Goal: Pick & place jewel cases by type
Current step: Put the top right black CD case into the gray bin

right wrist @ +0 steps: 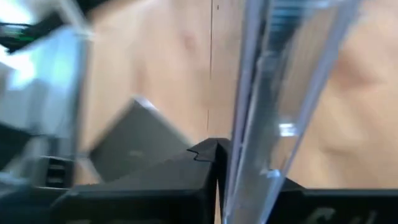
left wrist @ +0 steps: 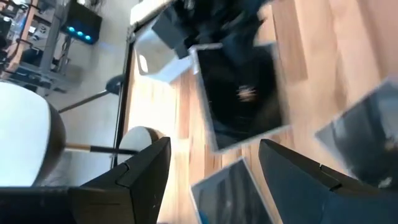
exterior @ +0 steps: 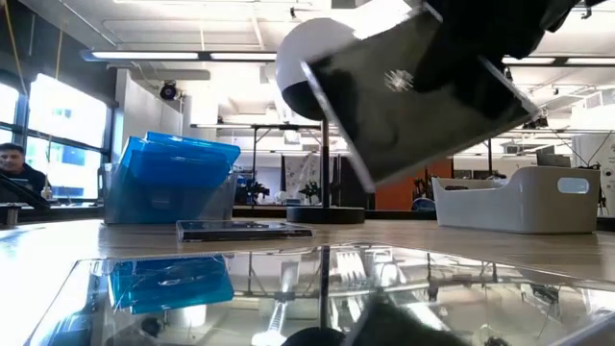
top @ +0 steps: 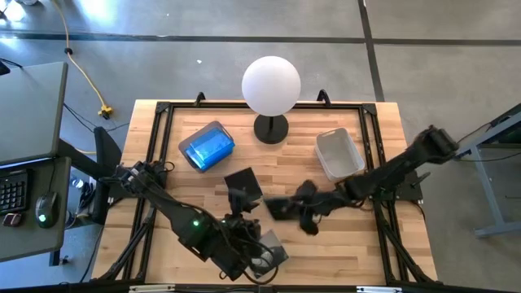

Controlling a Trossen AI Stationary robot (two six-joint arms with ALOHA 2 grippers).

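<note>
Low view: black jewel case (exterior: 423, 96) aloft

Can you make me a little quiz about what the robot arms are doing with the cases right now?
1. True or false: the right gripper is holding a dark jewel case up in the air, tilted.
2. Pick one. Where are the blue jewel cases?
A. standing in a bin
B. lying on the floor
C. hanging from the ceiling
3. Fill the gap: the fingers of the left gripper are ___ (open or shut).

Key: 1 true. 2 A. 3 open.
</note>
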